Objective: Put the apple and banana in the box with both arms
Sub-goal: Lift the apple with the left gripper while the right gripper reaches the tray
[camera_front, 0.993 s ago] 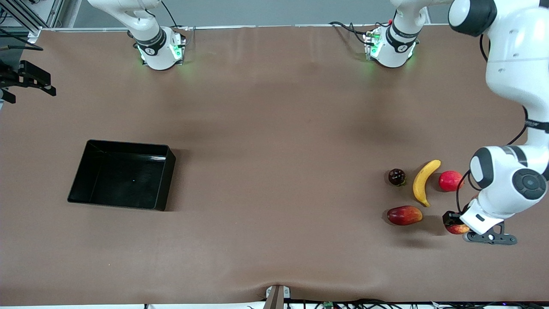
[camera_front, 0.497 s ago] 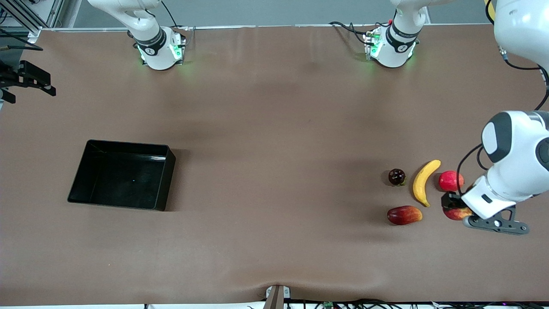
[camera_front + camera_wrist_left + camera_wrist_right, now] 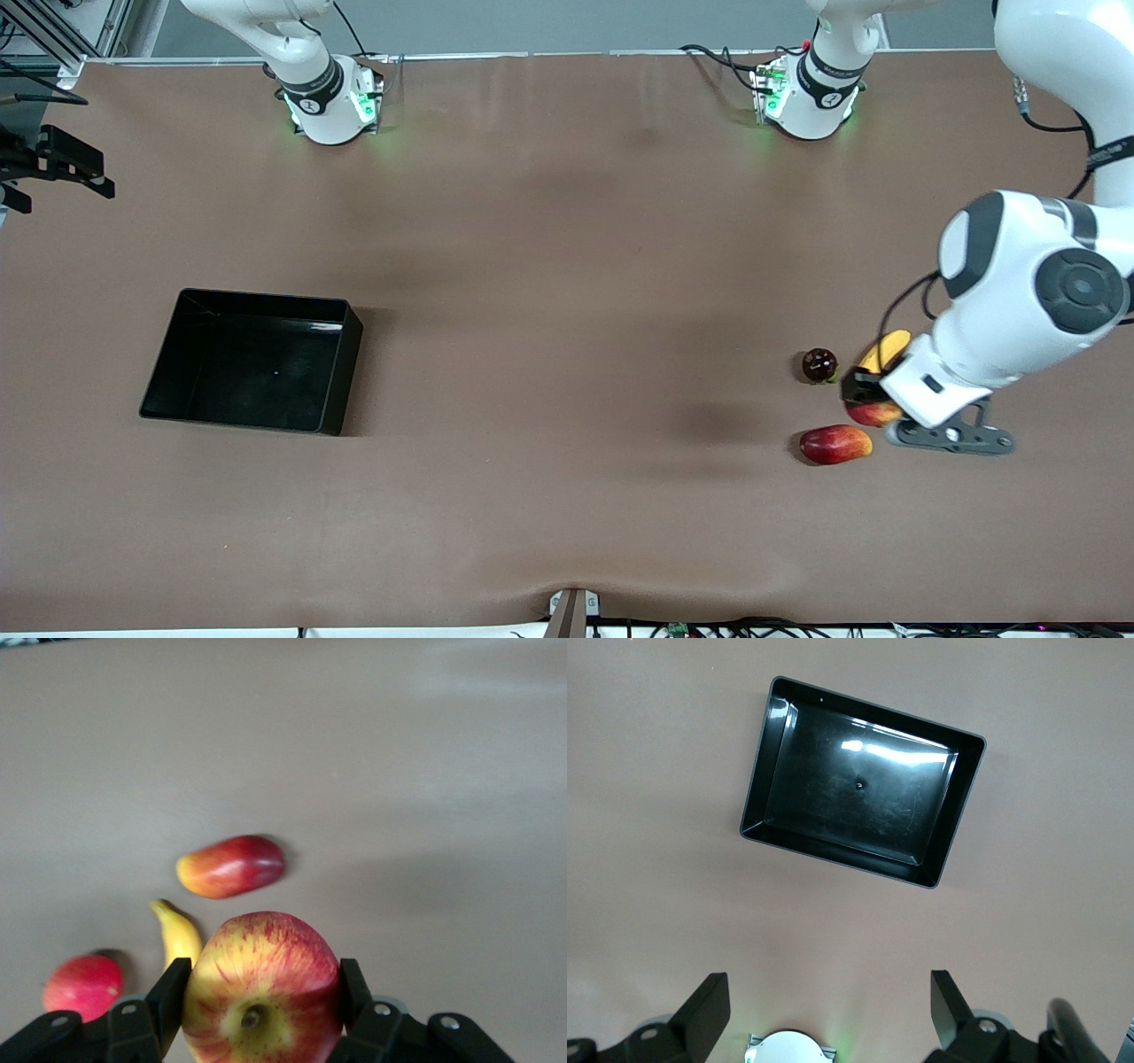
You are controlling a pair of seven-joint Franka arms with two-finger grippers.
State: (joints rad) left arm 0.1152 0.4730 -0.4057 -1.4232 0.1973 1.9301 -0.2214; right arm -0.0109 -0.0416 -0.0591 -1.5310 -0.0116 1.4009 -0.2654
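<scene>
Front: your left gripper (image 3: 864, 399) carries the apple (image 3: 875, 413) over the banana (image 3: 886, 350); box (image 3: 168, 350) empty | Left wrist: jaws clamped on apple, banana on the table | Right wrist: right gripper (image 3: 830, 1010) waits wide open, holding nothing, above the box | Both fruits still to place.

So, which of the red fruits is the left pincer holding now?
The apple, red with yellow streaks and a stem dimple, clamped in the left pincer above the table. The elongated red-yellow fruit and the dark round one lie untouched.
</scene>
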